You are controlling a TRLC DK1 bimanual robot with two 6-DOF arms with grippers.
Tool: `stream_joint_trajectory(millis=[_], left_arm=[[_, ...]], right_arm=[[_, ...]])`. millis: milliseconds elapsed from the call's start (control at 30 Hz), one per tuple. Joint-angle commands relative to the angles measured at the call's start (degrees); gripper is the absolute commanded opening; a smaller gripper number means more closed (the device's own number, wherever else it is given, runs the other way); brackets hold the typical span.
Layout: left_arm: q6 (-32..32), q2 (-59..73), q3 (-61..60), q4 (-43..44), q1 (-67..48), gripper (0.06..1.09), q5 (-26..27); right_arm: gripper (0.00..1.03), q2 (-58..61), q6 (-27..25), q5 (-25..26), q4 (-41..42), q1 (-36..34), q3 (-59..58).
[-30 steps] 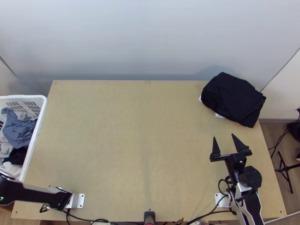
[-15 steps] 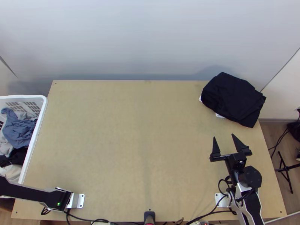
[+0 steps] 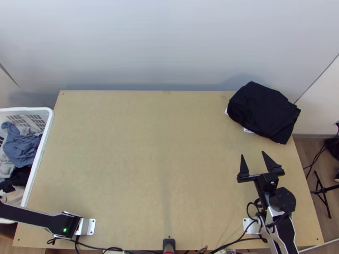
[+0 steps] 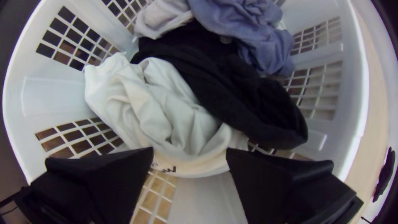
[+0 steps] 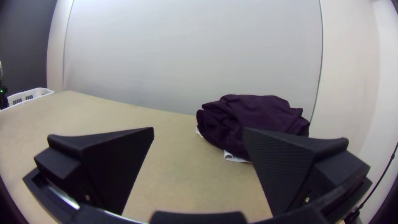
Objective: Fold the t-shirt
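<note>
At the left edge of the top view, part of my left gripper shows over the laundry basket. In the left wrist view my left gripper is open above white cloth, which lies bunched beside black cloth. No cloth is visibly held. My right gripper stands open over the table's right part, and its fingers are apart in the right wrist view, where the right gripper has nothing between them. No t-shirt lies spread on the table.
The white basket stands at the table's left edge, with blue-grey cloth inside. A folded dark pile, with white edges below, lies at the table's back right corner. Bare tabletop stretches between.
The left arm has shifted at the lower left, and part of its gripper has come into view over the basket. The right arm and the folded pile have kept still.
</note>
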Motion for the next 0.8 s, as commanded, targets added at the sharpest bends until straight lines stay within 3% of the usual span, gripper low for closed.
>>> stream_joint_trajectory(millis=[0, 67, 100, 200, 333, 500, 767], left_arm=[[1.0, 4.9, 0.7, 2.6, 0.1, 0.53, -3.1], [1.4, 5.6, 1.0, 5.2, 0.2, 0.20, -4.0], [1.6, 5.7, 1.4, 5.9, 0.1, 0.09, -3.9], [-1.3, 4.0, 4.8, 5.2, 0.0, 0.09, -2.3], [-12.5, -3.9, 11.7, 4.9, -0.8, 0.09, 3.4], [-21.2, -15.4, 17.9, 3.6, -4.1, 0.09, 8.5], [-35.8, -31.7, 21.8, 7.8, -15.6, 0.09, 10.4]], right_arm=[[0.99, 0.0, 0.0, 0.0, 0.0, 0.0, 0.0], [0.99, 0.0, 0.0, 0.0, 0.0, 0.1, 0.0], [0.99, 0.0, 0.0, 0.1, 0.0, 0.0, 0.0], [0.99, 0.0, 0.0, 0.1, 0.0, 0.1, 0.0], [0.99, 0.0, 0.0, 0.0, 0.0, 0.0, 0.0], [0.99, 0.0, 0.0, 0.0, 0.0, 0.0, 0.0], [0.99, 0.0, 0.0, 0.0, 0.0, 0.0, 0.0]])
